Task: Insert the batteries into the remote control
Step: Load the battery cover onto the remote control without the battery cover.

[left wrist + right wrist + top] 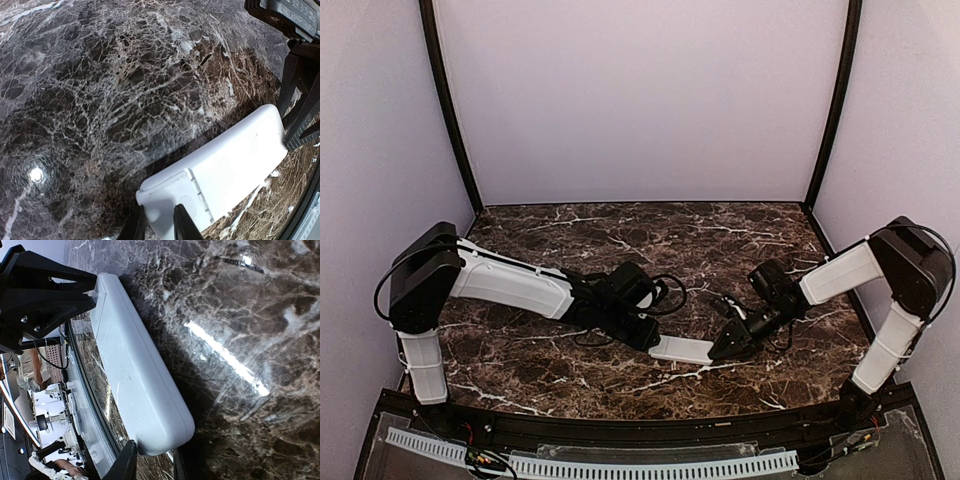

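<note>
The remote control is back side up, a plain white slab with a battery cover at one end, spanning the gap between my two arms near the table's front edge. My left gripper is shut on the cover end, its dark fingers pressed against both sides of that end. My right gripper is closing on the opposite rounded end, one finger on each side. In the right wrist view the left gripper shows at the remote's far end. The batteries are out of view.
Dark marble tabletop with white veins, walled by pale panels at the back and sides. A thin dark sliver lies on the marble beyond the remote. The black front rail runs just below the remote.
</note>
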`<state>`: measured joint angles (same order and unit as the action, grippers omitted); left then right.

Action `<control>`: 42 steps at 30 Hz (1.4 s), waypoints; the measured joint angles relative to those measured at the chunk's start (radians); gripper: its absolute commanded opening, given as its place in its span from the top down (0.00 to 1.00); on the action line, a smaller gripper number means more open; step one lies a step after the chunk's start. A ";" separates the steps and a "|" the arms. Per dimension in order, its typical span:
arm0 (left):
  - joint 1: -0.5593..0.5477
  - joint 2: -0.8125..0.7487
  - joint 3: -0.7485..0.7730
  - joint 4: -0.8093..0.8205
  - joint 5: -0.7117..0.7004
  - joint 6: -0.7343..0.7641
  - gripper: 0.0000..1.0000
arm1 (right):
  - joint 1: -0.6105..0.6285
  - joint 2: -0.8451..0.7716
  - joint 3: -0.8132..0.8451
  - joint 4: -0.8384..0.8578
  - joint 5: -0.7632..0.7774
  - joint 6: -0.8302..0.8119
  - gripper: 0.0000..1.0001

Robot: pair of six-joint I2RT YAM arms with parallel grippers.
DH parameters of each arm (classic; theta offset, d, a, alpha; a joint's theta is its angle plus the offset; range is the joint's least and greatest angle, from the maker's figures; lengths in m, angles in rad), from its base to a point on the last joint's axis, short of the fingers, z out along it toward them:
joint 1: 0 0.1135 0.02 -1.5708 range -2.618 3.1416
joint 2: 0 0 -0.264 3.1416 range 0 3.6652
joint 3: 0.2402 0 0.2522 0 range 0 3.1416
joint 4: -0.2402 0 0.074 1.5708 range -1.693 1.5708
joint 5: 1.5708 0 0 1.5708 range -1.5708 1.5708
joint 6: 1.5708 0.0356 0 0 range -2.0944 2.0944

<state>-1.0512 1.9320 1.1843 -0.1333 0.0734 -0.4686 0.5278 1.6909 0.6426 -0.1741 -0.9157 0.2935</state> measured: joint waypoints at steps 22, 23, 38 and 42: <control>0.000 0.006 -0.014 0.046 0.035 -0.057 0.81 | 0.002 0.039 0.000 -0.018 -0.058 0.045 0.86; 0.000 0.006 -0.015 0.048 0.036 -0.058 0.81 | 0.002 0.041 0.000 -0.019 -0.061 0.047 0.86; 0.000 -0.024 -0.073 0.090 0.067 -0.064 0.75 | -0.011 0.043 0.000 -0.026 -0.055 0.050 0.78; 0.001 -0.050 -0.116 0.105 0.101 -0.067 0.71 | -0.027 0.036 0.001 0.006 -0.047 0.046 0.74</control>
<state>-1.0500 1.8820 1.0683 -0.0284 0.1749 -0.5358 0.5011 1.7271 0.6434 -0.1680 -0.9623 0.3393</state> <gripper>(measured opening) 0.264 0.240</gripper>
